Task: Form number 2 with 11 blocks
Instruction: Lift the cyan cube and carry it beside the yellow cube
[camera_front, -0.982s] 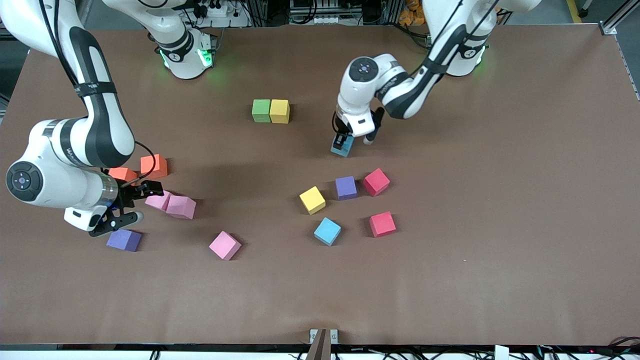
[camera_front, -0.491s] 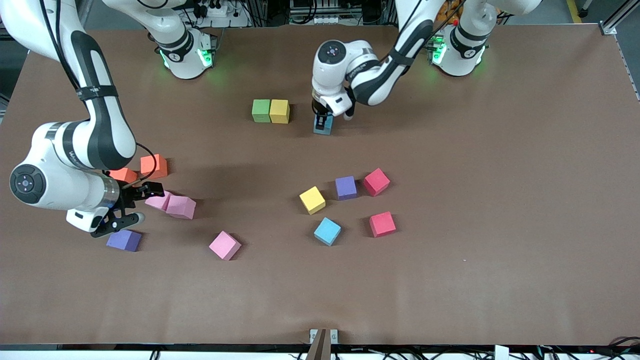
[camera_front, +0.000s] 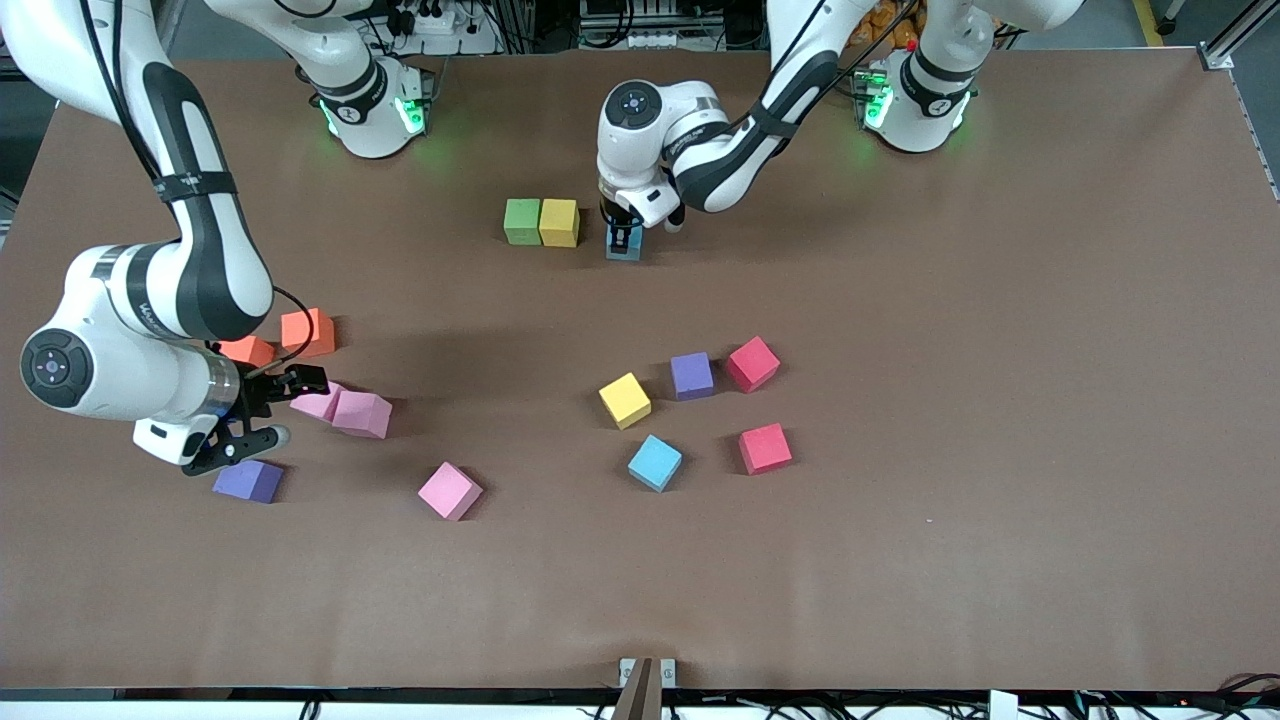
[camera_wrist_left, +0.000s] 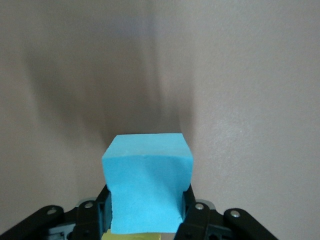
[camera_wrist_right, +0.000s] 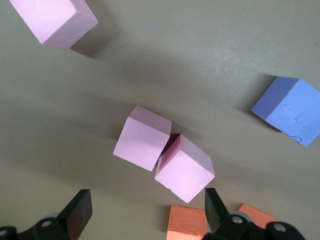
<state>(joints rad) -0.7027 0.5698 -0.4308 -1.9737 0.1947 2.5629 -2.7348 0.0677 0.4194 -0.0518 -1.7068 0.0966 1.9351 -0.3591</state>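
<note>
The left gripper (camera_front: 623, 243) is clamped on a light blue block (camera_wrist_left: 148, 181), low over the table (camera_front: 1000, 400) just beside the yellow block (camera_front: 559, 222) of a green (camera_front: 522, 221) and yellow pair near the edge where the robot bases stand. The right gripper (camera_front: 262, 412) hangs with its fingers spread wide and nothing between them, over 2 touching pink blocks (camera_wrist_right: 162, 152) toward the right arm's end. 6 other blocks lie loose near the table's middle: yellow, purple, 2 red, light blue and pink.
</note>
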